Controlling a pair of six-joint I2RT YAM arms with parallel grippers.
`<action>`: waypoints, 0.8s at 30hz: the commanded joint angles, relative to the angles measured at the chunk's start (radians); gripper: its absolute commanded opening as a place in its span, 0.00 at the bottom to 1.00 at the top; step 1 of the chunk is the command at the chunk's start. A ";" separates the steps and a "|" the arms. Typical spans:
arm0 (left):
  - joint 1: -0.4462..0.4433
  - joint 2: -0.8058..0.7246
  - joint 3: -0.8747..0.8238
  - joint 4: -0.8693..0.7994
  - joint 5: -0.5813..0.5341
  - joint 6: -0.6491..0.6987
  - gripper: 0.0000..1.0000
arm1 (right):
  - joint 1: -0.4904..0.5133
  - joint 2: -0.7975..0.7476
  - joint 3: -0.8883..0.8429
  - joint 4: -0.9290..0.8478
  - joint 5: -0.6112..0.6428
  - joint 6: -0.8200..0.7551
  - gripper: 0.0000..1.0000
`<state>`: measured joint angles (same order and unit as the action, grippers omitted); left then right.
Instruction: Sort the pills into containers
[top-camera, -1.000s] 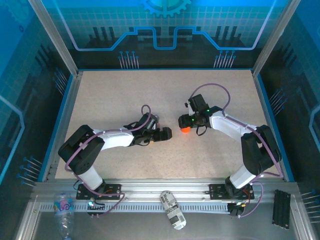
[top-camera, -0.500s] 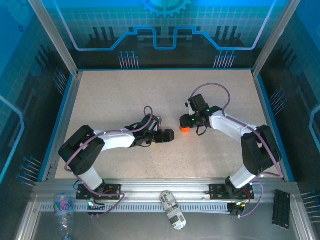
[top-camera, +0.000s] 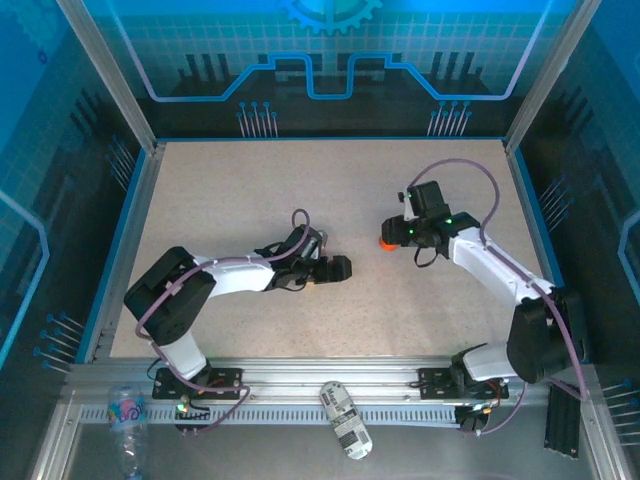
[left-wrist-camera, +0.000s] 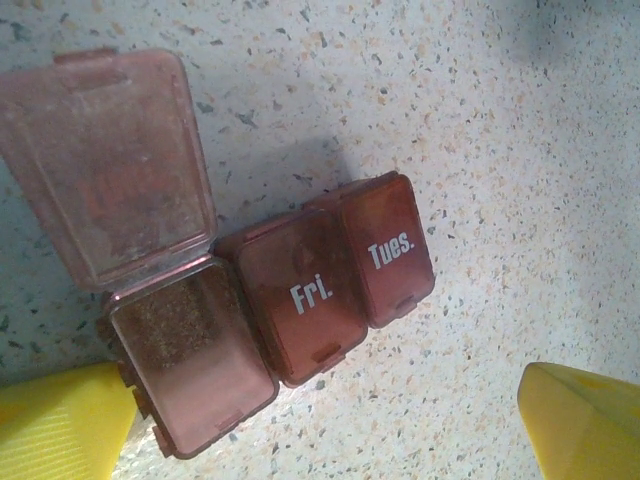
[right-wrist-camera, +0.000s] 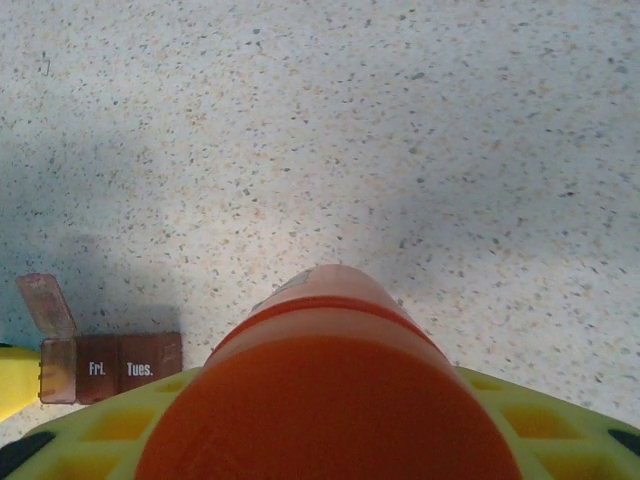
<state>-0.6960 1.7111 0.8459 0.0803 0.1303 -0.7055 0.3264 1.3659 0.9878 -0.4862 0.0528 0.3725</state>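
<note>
Pinching the orange pill bottle (right-wrist-camera: 330, 400) between its yellow-green pads (right-wrist-camera: 545, 412), the right gripper (top-camera: 392, 241) sits over the right half of the speckled table (top-camera: 250, 190). That keeps the bottle well apart from the maroon weekly pill box (left-wrist-camera: 300, 300), probably so the supply is secured before any pouring. I cannot tell whether the round end facing the wrist camera is a cap or the base.

The left gripper (top-camera: 338, 268) hovers just above the pill box with its yellow fingertips (left-wrist-camera: 60, 425) spread wide, one on each side and neither touching the box. It looks placed to grasp the box.

The box lies flat near the table's middle. The "Fri." cell (left-wrist-camera: 305, 295) and "Tues." cell (left-wrist-camera: 392, 250) are closed. The end cell (left-wrist-camera: 190, 350) has its lid (left-wrist-camera: 105, 165) flipped back, and no pill is visible inside. That open cell seems the intended target, so sorting looks barely begun.
</note>
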 joint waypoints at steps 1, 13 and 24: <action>-0.001 0.042 0.054 0.029 0.034 0.018 0.99 | -0.021 -0.038 -0.027 -0.028 -0.013 -0.007 0.36; -0.006 0.080 0.104 0.042 0.058 0.003 0.99 | -0.030 -0.058 -0.069 -0.018 -0.032 0.004 0.36; -0.009 0.082 0.094 0.050 0.055 0.001 0.99 | -0.031 -0.055 -0.071 -0.014 -0.034 0.007 0.36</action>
<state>-0.6968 1.7874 0.9268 0.1162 0.1734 -0.7078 0.3065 1.3338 0.9207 -0.5049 0.0334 0.3733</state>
